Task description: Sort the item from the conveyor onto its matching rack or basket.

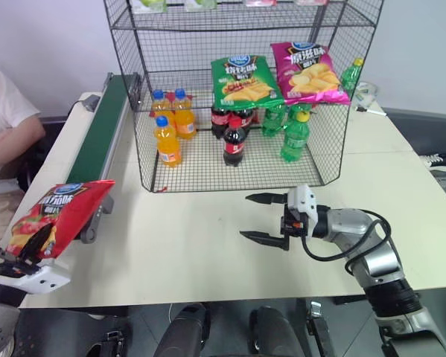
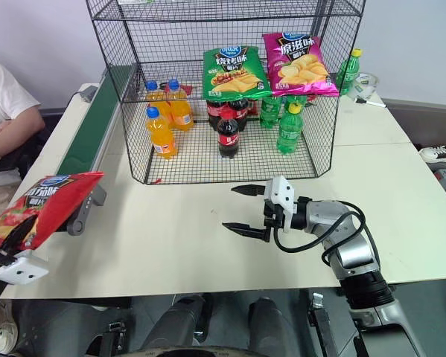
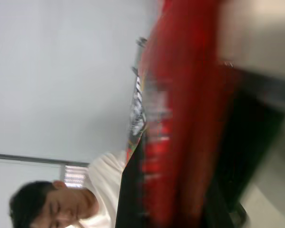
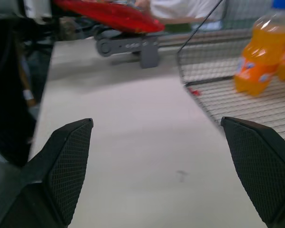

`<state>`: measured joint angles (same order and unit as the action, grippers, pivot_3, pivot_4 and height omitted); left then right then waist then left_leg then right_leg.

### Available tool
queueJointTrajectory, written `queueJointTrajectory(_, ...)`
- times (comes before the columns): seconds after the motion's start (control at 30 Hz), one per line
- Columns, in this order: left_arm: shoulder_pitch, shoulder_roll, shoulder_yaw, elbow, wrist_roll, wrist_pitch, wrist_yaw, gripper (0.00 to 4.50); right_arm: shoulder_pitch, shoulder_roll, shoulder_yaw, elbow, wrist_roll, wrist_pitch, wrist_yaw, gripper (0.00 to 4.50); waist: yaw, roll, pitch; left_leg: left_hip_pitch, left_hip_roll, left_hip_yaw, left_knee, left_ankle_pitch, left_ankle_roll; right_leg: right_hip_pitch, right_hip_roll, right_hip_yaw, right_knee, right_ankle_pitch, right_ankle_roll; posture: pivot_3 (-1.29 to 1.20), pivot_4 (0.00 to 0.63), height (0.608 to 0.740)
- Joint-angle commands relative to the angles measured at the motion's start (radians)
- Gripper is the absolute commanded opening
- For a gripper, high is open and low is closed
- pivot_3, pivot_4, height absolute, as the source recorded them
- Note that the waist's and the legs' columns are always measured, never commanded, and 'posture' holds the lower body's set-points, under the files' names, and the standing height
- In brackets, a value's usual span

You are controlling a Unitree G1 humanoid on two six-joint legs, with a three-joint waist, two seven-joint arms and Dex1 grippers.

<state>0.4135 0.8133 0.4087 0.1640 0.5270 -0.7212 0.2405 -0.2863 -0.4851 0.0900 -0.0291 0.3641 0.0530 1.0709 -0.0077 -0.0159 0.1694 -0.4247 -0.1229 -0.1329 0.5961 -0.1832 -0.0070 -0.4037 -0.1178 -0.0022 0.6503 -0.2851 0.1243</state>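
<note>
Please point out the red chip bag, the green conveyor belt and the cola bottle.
Flat red chip bag (image 1: pixel 59 212): left eye view, bag's middle.
Dark-green conveyor belt (image 1: pixel 103 130): left eye view, belt surface.
Dark cola bottle (image 1: pixel 234 143): left eye view, label.

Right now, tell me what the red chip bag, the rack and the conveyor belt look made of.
Red chip bag: glossy printed plastic film, judging by its creases and sheen.
Rack: black coated metal wire, an open welded grid.
Conveyor belt: matte dark-green rubber or fabric, probably, in a grey metal frame.

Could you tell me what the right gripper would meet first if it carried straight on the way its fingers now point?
The right gripper, open, points leftward across the bare table. Going by the right wrist view, the first thing in line is probably the conveyor at its near end, below the red chip bag held in the left gripper; depth is unclear.
</note>
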Motion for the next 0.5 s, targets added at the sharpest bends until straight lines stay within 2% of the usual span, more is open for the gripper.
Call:
queueJointTrajectory(0.03, -0.035, 0.000, 0.047, -0.174, -0.034, 0.043, -0.048, 0.01, -0.026, 0.045, -0.071, 0.017, -0.019, -0.095, -0.103, 4.50, 0.000, 0.000, 0.000, 0.000, 0.000, 0.000, 0.000, 0.000, 0.000, 0.000, 0.000, 0.000, 0.000, 0.000, 0.000, 0.00, 0.150, 0.740)
queueJointTrajectory(0.13, -0.132, 0.003, 0.019, -0.297, -0.042, 0.093, -0.113, 0.01, -0.024, 0.101, -0.120, 0.029, -0.040, -0.156, -0.218, 4.50, 0.002, 0.000, 0.000, 0.000, 0.000, 0.000, 0.000, 0.000, 0.000, 0.000, 0.000, 0.000, 0.001, 0.000, 0.000, 0.00, 0.150, 0.740)
queueJointTrajectory(0.27, -0.340, -0.001, -0.071, -0.377, -0.079, 0.156, -0.210, 0.01, -0.032, 0.146, -0.141, 0.030, -0.098, -0.236, -0.334, 4.50, -0.002, 0.000, 0.000, 0.001, 0.000, 0.000, 0.000, 0.002, 0.001, 0.000, 0.002, 0.000, 0.002, 0.000, 0.000, 0.00, 0.150, 0.740)
queueJointTrajectory(0.5, -0.727, -0.070, -0.270, -0.252, -0.020, 0.193, -0.258, 0.01, -0.040, 0.205, -0.142, 0.018, -0.151, -0.272, -0.483, 4.50, -0.005, 0.001, 0.000, 0.002, -0.001, 0.000, 0.000, 0.004, -0.001, 0.001, 0.004, 0.001, 0.008, 0.001, 0.000, 0.00, 0.150, 0.740)
